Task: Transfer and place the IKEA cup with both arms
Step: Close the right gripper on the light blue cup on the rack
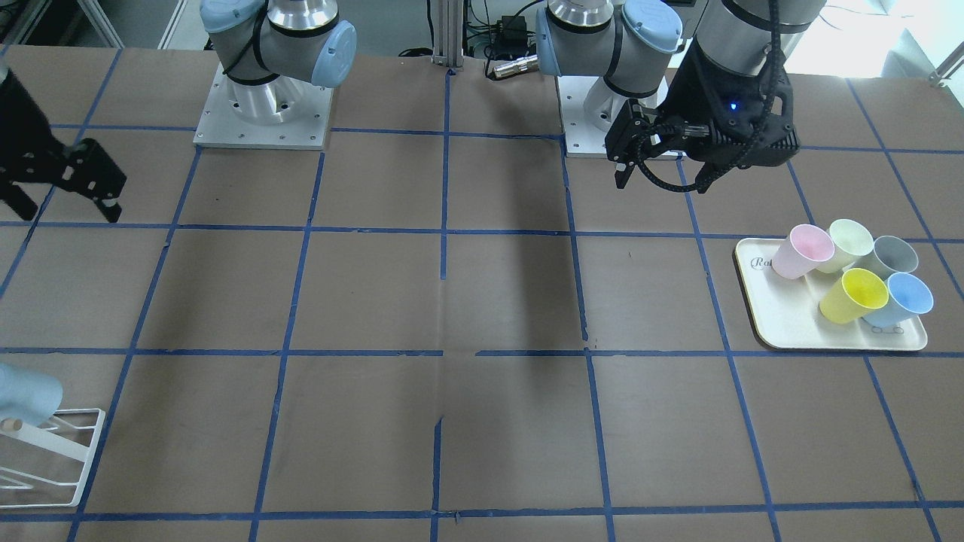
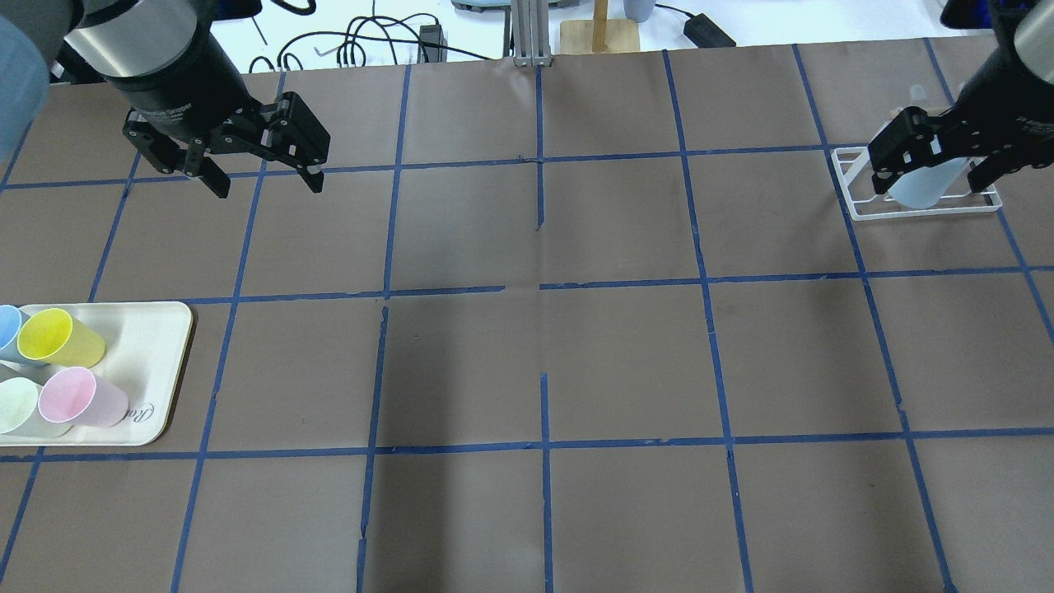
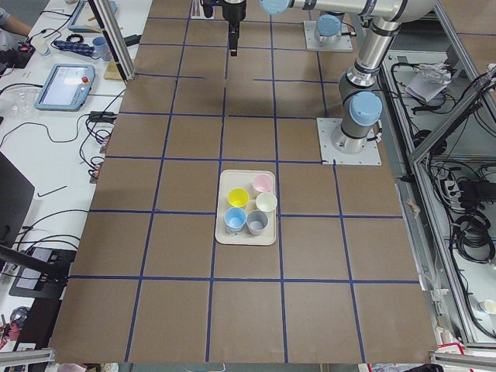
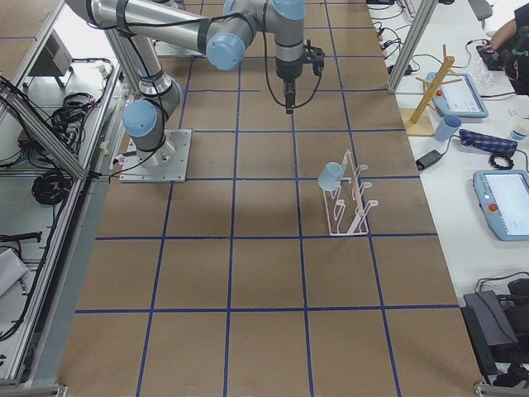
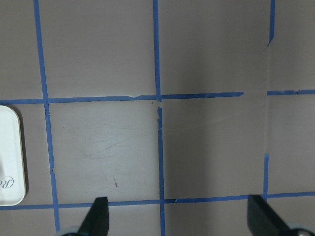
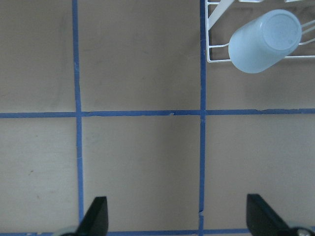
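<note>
A pale sky-blue IKEA cup [image 2: 921,191] hangs tilted on a white wire rack [image 2: 856,206] at the far right; it also shows in the right wrist view [image 6: 266,42] and the front view [image 1: 26,395]. My right gripper [image 2: 930,185] is high above the table, off to the side of the rack, open and empty [image 6: 179,219]. A second blue cup [image 1: 900,301] stands on the cream tray [image 1: 783,331] with the other pastel cups. My left gripper [image 2: 268,185] is open and empty, high above the table, well away from the tray [image 2: 156,362].
On the tray are also a yellow cup [image 1: 855,295], a pink cup [image 1: 802,252], a pale green cup [image 1: 847,245] and a grey cup [image 1: 892,257]. The brown table has a blue tape grid. The two arm bases [image 1: 263,113] stand at the robot's edge.
</note>
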You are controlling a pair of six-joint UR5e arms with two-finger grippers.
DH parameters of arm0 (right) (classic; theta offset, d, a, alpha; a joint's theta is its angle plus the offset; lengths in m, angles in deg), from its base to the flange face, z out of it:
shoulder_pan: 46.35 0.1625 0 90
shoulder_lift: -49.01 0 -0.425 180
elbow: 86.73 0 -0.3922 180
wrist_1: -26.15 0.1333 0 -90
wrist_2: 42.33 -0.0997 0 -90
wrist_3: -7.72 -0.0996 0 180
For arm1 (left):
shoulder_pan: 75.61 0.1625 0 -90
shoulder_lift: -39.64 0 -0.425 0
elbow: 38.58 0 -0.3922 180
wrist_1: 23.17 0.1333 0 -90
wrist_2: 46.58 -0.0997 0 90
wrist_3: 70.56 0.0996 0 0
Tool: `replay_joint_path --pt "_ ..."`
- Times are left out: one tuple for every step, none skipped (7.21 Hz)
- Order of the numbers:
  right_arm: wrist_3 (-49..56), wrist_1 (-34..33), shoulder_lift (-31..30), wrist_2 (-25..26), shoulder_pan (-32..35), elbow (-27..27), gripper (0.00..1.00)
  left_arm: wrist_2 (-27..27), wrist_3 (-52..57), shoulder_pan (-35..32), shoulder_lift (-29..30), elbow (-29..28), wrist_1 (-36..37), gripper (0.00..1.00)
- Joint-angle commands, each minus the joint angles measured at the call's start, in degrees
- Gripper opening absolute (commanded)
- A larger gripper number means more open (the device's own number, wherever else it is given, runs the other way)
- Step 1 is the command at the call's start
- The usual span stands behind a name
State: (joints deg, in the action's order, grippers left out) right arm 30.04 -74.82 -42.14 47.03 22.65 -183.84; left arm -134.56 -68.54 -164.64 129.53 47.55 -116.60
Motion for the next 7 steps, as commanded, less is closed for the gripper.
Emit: replay_joint_path --pt "9.4 -4.6 5.0 -0.1 -4.5 1.8 1.0 0.0 0.0 0.0 -0.1 0.1 0.0 1.0" --pt "11.1 -8.5 9.5 0.0 -4.7 3.5 1.0 0.0 0.0 0.0 -0.1 0.2 0.0 1.0" --pt "12.3 -10.0 14.1 -0.1 -4.7 5.7 1.0 0.0 0.1 0.0 -0.1 0.2 0.0 1.0" --pt "13.4 -11.1 17.3 0.0 -4.7 8.4 1.0 0.0 0.1 0.0 -0.1 0.1 0.0 1.0" --pt "14.8 -11.3 20.1 0.0 -4.8 10.7 1.0 0.0 0.1 0.0 -0.1 0.1 0.0 1.0" --pt "14.8 -11.4 22.6 -0.1 -4.8 12.3 1.0 0.0 0.1 0.0 -0.1 0.2 0.0 1.0" --pt "14.5 -12.6 24.4 -0.1 -4.8 12.9 1.0 0.0 0.1 0.0 -0.1 0.2 0.0 1.0"
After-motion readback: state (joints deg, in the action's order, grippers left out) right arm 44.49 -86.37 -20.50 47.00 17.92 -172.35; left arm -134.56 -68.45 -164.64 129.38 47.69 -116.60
